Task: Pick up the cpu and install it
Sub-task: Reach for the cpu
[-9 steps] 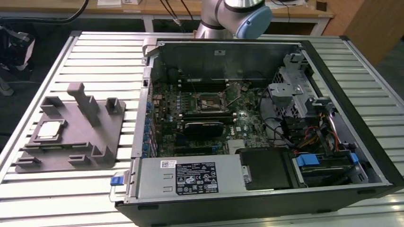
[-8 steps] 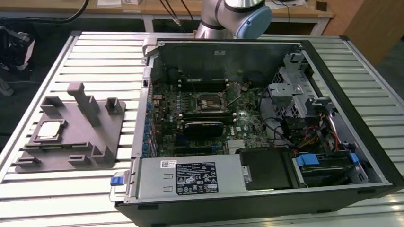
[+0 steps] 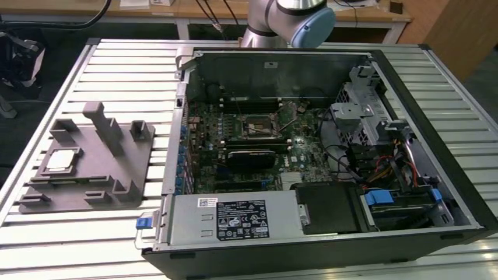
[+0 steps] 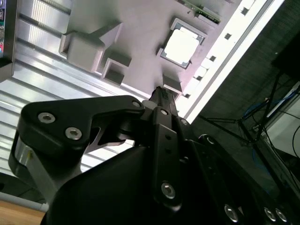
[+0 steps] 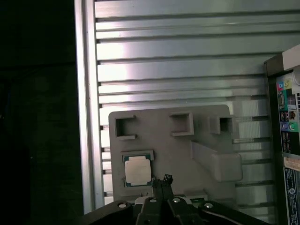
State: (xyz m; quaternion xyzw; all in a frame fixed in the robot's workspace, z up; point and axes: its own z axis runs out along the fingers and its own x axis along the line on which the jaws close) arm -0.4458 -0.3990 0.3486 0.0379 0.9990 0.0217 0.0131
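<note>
Pincer [image 5: 161, 180], closed, near flat silvery square cpu [image 5: 138, 171]

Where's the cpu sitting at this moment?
In the exterior view the cpu lies in a pocket of the grey fixture tray at that view's left, beside the open computer case.

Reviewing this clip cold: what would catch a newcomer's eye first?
The big black open computer case with its green motherboard dominates the slatted metal table in the exterior view. On that view's left, the small silvery square cpu lies in a recess of the grey plastic fixture tray. In the first wrist view, the black tool hangs near the cpu, shut and empty.
</note>
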